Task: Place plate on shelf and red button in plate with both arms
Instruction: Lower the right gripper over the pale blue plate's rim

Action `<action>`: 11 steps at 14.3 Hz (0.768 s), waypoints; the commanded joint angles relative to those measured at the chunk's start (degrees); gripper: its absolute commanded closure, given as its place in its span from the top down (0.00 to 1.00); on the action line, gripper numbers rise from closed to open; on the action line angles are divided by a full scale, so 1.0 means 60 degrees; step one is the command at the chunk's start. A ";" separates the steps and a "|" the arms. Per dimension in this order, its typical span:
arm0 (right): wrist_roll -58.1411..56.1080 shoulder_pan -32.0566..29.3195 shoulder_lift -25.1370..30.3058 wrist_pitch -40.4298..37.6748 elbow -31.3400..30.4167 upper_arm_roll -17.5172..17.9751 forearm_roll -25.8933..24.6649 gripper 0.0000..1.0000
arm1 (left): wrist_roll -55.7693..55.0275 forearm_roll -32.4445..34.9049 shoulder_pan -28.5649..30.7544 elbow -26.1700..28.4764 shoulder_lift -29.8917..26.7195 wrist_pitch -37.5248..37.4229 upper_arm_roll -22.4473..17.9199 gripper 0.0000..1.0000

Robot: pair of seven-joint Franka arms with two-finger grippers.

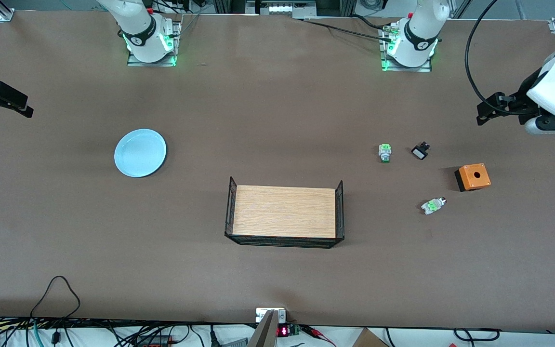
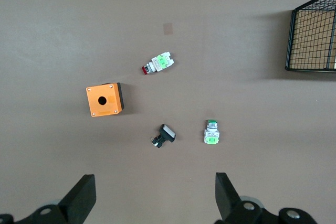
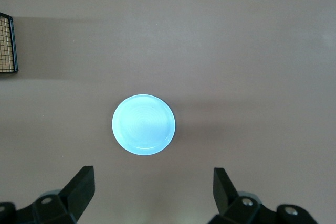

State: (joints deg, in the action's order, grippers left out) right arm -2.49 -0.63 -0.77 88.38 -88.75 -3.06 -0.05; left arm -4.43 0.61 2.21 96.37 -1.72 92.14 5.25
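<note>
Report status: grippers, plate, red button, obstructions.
Left gripper and right gripper open, empty, high above table ends. Round pale blue plate and red-ended green-and-white push-button switch untouched on table. Nothing blocking either.

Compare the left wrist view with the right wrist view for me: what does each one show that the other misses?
Only the left wrist view shows the red button, the green-ended switch, the small black part, the orange box and the open left gripper. Only the right wrist view shows the plate, lying flat and untouched, and the open right gripper. Both catch an end of the wire-sided tray and the brown table.
</note>
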 commanded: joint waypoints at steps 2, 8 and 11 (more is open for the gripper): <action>-0.0054 0.0017 -0.0002 -0.0183 0.0127 -0.0017 -0.0037 1.00 | 0.0005 -0.0117 0.0043 -0.0140 0.0022 -0.0063 0.0018 1.00; -0.0010 0.0032 -0.0237 -0.0037 0.0084 -0.0017 -0.0080 1.00 | 0.0005 -0.0117 0.0043 -0.0140 0.0022 -0.0078 0.0018 1.00; 0.0019 0.0076 -0.0632 0.0430 0.0055 -0.0017 -0.0111 1.00 | 0.0020 -0.0117 0.0043 -0.0140 0.0022 -0.0093 0.0018 1.00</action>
State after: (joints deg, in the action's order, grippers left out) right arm -2.48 -0.60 -2.63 89.37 -88.83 -3.09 -0.29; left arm -4.43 0.61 2.27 96.36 -1.71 92.14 5.32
